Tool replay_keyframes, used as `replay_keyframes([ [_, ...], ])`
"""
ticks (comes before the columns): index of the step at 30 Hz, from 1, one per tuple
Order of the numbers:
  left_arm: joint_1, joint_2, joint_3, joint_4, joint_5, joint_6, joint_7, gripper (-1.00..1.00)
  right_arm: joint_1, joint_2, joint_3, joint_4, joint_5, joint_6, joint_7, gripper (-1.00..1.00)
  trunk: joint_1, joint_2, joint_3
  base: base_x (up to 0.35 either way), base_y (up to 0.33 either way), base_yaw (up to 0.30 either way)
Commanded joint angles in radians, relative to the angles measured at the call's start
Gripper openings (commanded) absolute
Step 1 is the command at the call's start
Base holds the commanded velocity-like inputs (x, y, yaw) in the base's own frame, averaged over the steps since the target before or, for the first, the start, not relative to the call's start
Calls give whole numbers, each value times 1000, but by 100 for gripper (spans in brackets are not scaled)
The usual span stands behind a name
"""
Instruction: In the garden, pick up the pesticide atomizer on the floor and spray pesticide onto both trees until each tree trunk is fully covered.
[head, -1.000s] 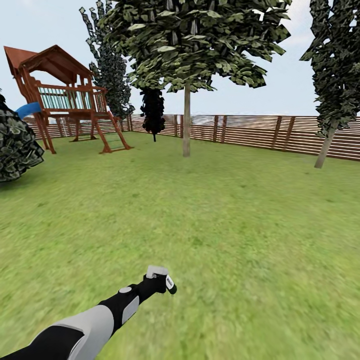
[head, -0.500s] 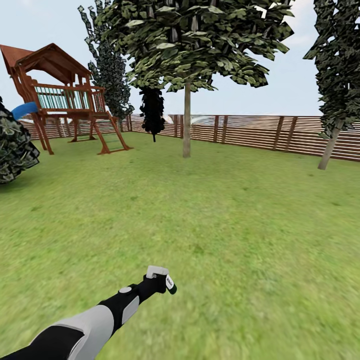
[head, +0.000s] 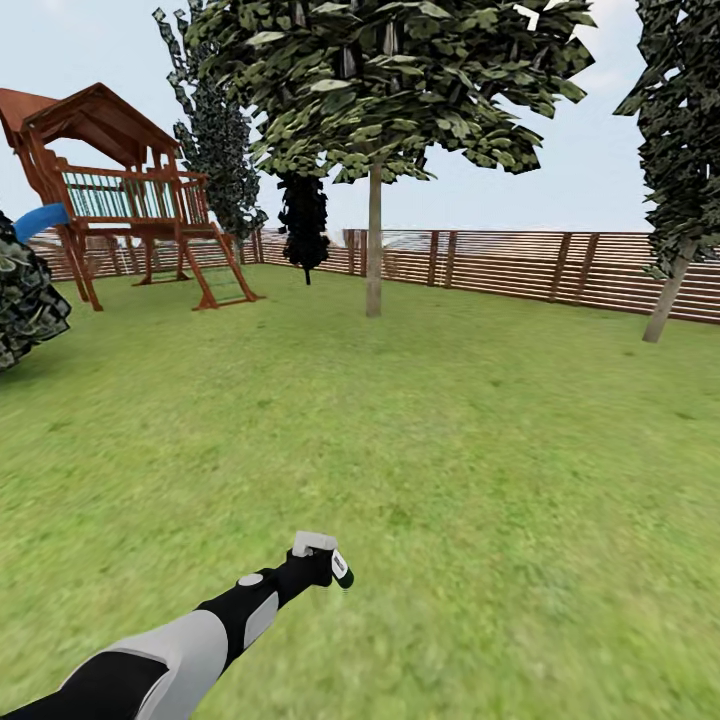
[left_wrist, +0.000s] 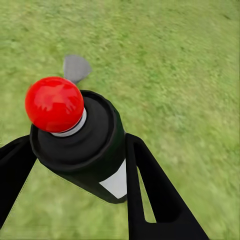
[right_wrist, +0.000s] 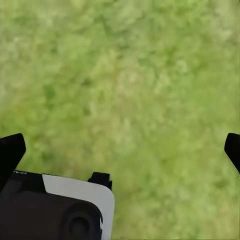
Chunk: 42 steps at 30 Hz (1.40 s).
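nothing between arm and bottle has changed since a second ago; the whole head view has slid a little, so the play structure (head: 130, 190) sits nearer the left edge and the leaning tree at far right (head: 680, 180) stands further right, which is the camera moving, not the things. left gripper (head: 318, 572) and pesticide atomizer (head: 325, 560) hold the same spot, lower centre of the frame.

left arm (head: 170, 650) comes up from the lower left corner and reaches diagonally toward the middle, nearly straight, white forearm shell then black wrist. at its tip the atomizer: dark body with a white label, long axis tilted, head end upward in the frame and base end down and right. which way the nozzle faces i can't tell from the head view.

left wrist view now: the left gripper (left_wrist: 80, 165) is clamped on the atomizer (left_wrist: 82, 145), one black finger (left_wrist: 150, 200) touching each side of the dark body, a red ball (left_wrist: 54, 104) on the near end and a white label patch (left_wrist: 117, 182) at the lower flank. the bottle's long axis runs away from the camera along the fingers, over lawn (left_wrist: 175, 75).

straight ahead in the head view, upper centre, a tree (head: 380, 80) with a bare upright trunk (head: 374, 245), well apart from the gripper, brown slat fence (head: 500, 265) behind it.

right wrist view: right gripper (right_wrist: 120, 150) fingertips (right_wrist: 11, 150) sit at opposite frame edges, spread wide apart, grass between.
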Motion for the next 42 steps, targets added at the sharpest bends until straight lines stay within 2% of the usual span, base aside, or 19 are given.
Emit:
replay_keyframes([
  [1, -1, 0, -8, 1, 11, -4, -2, -100, -2, 0, 7, 4, -8, -7, 5, 100, 1, -1, -1, 350, 0, 0],
  [42, -1, 0, -7, 1, 11, -4, -2, -100, -2, 0, 7, 4, -8, -7, 4, 100, 1, -1, -1, 350, 0, 0],
])
